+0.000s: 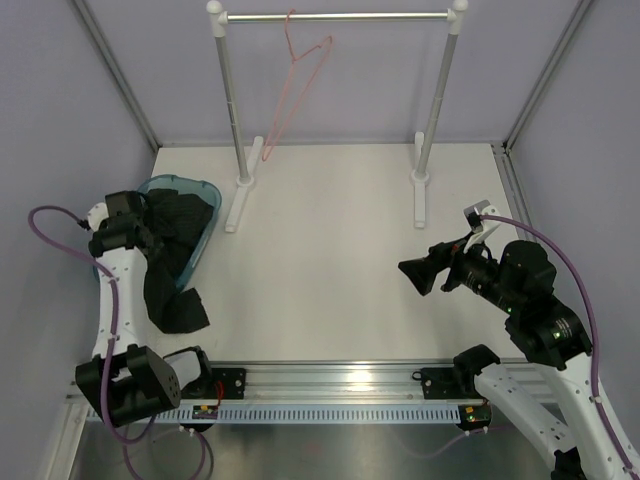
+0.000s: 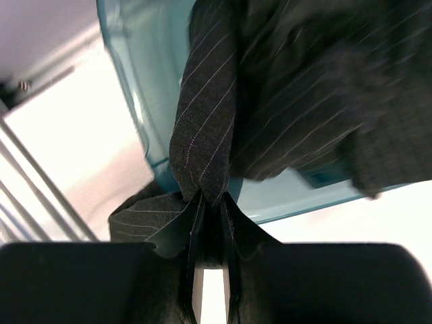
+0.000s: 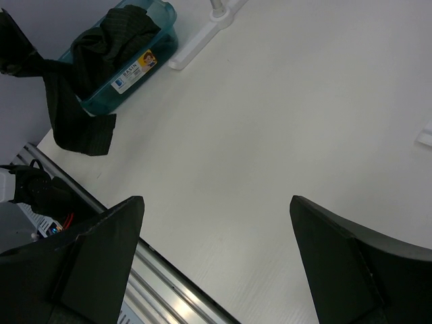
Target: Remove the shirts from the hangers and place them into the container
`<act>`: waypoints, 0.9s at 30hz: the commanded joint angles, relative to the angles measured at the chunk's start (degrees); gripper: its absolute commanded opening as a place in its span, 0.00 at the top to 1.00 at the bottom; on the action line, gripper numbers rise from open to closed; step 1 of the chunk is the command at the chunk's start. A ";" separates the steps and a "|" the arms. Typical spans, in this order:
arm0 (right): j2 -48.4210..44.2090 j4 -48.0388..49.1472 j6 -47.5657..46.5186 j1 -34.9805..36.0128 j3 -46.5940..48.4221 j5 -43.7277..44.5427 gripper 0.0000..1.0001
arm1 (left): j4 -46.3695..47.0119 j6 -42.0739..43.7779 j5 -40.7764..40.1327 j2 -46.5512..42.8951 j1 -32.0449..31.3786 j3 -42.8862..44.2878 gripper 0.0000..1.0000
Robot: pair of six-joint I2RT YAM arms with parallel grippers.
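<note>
Two arms noted, left to right, all positions taken against the teal tub [image 1: 183, 181].

Left gripper [image 1: 155, 238]: we see it at the tub's near-left rim. In its wrist view the fingers [image 2: 194, 250] are pressed almost together, pinching a fold of the black pinstriped shirt [image 2: 206, 128].

Shirt: we find most of it bunched inside the tub. One length is draped over the tub's near rim, and its end lies flat on the white table [image 1: 330, 250] just in front of the tub.

Pink wire hanger [image 1: 296, 80]: it is bare, hooked on the metal rail [image 1: 340, 16] behind and to the right of the tub, and it hangs tilted.

Right gripper [image 1: 415, 272]: it is well to the right of the tub, above the table and pointed back toward the tub. Its jaws are spread wide, and in its wrist view we see only tabletop between them. The tub and shirt appear at the far upper left of that view.
</note>
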 commanded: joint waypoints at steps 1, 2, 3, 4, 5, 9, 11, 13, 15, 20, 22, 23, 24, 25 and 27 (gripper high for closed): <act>-0.43 -0.78 -0.07 0.41 1.64 0.63 0.01 | 1.33 1.96 0.23 2.13 -0.05 8.96 0.85; -0.26 -0.78 -0.16 0.41 1.82 0.80 0.01 | 1.50 2.14 0.31 4.14 -0.05 10.46 0.85; -0.34 -1.04 0.10 0.41 1.91 1.33 0.00 | 1.85 2.23 0.92 5.20 0.04 13.43 0.85; -0.34 -1.04 0.19 0.41 1.91 1.51 0.00 | 2.29 2.49 1.28 6.25 -0.05 14.85 0.85; -0.34 -1.13 0.36 0.41 2.08 1.59 0.00 | 2.47 2.58 1.63 8.70 -0.05 16.34 0.85; -0.08 -1.48 1.50 0.41 2.17 2.65 0.01 | 4.22 3.02 3.12 14.77 -0.05 23.38 0.85; -0.08 -1.31 2.21 0.41 2.35 3.00 0.01 | 6.50 3.63 3.30 17.15 0.04 26.19 0.85; -0.08 -1.05 3.17 0.41 2.35 3.26 0.01 | 9.14 4.95 3.13 20.74 0.04 27.43 0.84; 0.36 -1.22 3.61 0.41 2.52 3.96 0.01 | 12.83 6.61 3.48 23.30 -0.05 28.13 0.84; 1.41 -1.75 4.58 0.41 3.93 5.72 0.01 | 14.95 6.80 5.32 34.72 -0.05 29.89 0.83; 1.50 -1.75 5.20 0.41 4.19 6.78 0.01 | 15.12 6.19 7.17 37.80 -0.05 29.63 0.83; 1.68 -1.75 5.29 0.41 4.37 7.04 0.01 | 15.56 6.10 7.52 40.51 -0.14 29.28 0.83; 1.68 -1.92 5.55 0.41 4.46 7.57 0.00 | 16.35 6.01 8.04 41.67 -0.05 28.58 0.83; 1.77 -2.10 5.64 0.41 4.46 7.92 0.00 | 16.44 6.01 8.31 42.90 -0.14 28.31 0.82; 1.85 -2.36 5.99 0.41 4.55 8.45 0.01 | 16.36 6.62 8.58 46.59 -0.05 28.57 0.81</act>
